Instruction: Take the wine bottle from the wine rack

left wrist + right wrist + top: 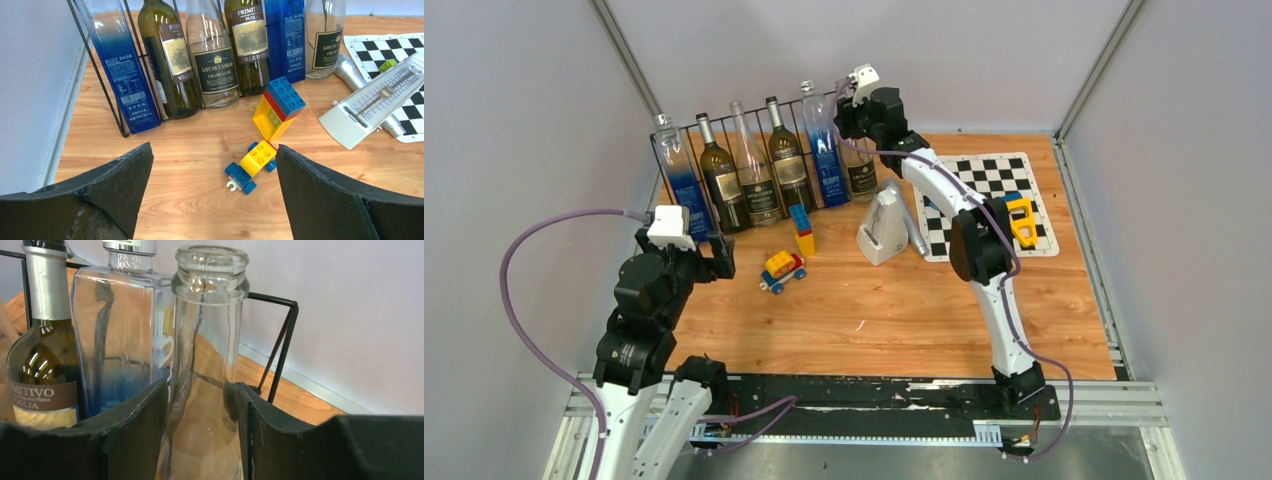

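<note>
The right wrist view shows the right end effector point(200, 390) pinching the wine bottle point(210, 315) at its neck. The left end effector point(214, 147) hangs spread.

A wooden table point(874, 320) with a warm orange grain fills the middle of this small booth. Behind the table rises a plain, pale grey back wall point(874, 50). To the table's left stands a left wall point(504, 130) of the same matte grey, and to its right a matching right wall point(1194, 170). Slim metal posts point(625, 55) climb from the table's two far corners, where the panels meet. A silvery rail point(1096, 260) runs down the table's right side. Along the table's near edge lies a black strip point(874, 392) scuffed with white marks, bedded on ribbed aluminium bars point(1114, 405). Nearer than these lies a dull grey metal surface point(874, 462). The light is soft and even, leaving faint shadows on the table.
</note>
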Available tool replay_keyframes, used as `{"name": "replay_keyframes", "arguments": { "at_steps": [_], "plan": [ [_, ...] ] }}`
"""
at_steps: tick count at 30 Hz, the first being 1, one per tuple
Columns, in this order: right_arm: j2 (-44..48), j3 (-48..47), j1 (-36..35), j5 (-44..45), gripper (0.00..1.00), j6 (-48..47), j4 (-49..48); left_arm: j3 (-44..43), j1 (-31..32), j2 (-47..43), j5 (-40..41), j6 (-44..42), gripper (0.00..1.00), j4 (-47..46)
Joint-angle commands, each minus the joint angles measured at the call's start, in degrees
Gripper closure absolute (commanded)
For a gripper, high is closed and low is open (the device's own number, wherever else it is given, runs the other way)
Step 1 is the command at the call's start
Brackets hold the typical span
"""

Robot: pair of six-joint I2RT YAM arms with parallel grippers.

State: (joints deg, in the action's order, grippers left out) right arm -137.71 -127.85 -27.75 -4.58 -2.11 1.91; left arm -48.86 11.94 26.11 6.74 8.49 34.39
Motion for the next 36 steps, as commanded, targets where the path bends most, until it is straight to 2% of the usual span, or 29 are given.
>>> {"name": "replay_keyframes", "arguments": {
  "at_steps": [1,19,36],
  "plan": [
    [10.78,0.86,-0.38,1.15,1.0,-0.94,-5.17,0.35,0.1,-0.38,0.3,-1.02,0.0,-2.25],
    [23.94,14.46,-1.82,4.49,1.0,-1.23,-2.54,0.43,0.1,-0.62,0.41,-1.09,0.0,-2.22],
    [30.82,22.07,-4.52,10.46,1.0,-6.55,-7.39,0.43,0.1,-0.44,0.9,-1.11,0.0,-2.14]
  ]
}}
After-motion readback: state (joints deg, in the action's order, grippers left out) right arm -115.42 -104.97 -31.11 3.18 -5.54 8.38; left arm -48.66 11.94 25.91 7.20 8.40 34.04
